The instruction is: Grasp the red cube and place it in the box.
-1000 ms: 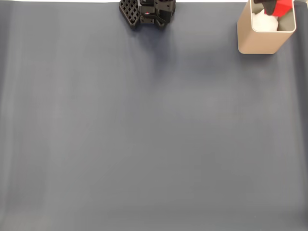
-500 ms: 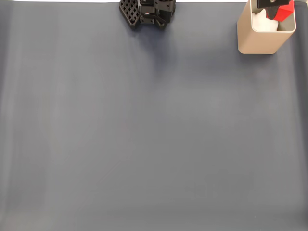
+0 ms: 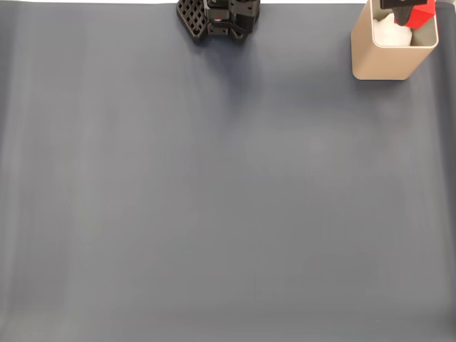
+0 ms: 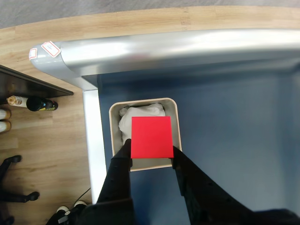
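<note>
In the wrist view the red cube (image 4: 151, 137) is held between my two black fingers, with my gripper (image 4: 151, 151) shut on it directly above the opening of the tan box (image 4: 114, 112). White crumpled material (image 4: 140, 112) lies inside the box under the cube. In the fixed view the box (image 3: 381, 60) stands at the top right corner of the mat, and the red cube (image 3: 420, 13) shows over its rim beside a black part of my gripper (image 3: 406, 8) at the top edge.
Another black gripper (image 3: 217, 18) sits at the top middle of the dark grey mat (image 3: 214, 185). In the wrist view a silver table rim (image 4: 187, 47) runs behind the box, with wooden floor (image 4: 42, 140) and a bottle (image 4: 40, 104) beyond it.
The cube and gripper have shifted slightly down and right over the box opening since one second ago; between the last half second and now almost nothing moves.
</note>
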Available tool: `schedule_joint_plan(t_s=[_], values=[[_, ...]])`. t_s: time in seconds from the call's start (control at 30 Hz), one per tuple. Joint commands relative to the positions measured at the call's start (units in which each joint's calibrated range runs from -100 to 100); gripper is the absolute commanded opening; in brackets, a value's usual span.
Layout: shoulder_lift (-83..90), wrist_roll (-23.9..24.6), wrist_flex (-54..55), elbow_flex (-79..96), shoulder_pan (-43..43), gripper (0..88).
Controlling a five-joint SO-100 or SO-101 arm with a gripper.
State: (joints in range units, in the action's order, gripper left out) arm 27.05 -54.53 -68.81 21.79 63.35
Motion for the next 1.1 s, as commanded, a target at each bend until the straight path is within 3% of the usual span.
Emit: schedule_joint_plan(t_s=[0.0, 0.33, 0.57, 1.07], values=[[2.7, 0.3, 0.7, -1.3, 0.5, 0.8], [3.2, 1.7, 1.1, -1.3, 0.5, 1.5], [3.4, 3.4, 1.8, -1.4, 0.1, 24.5], [4.7, 3.9, 4.2, 0.9, -0.4, 36.7]])
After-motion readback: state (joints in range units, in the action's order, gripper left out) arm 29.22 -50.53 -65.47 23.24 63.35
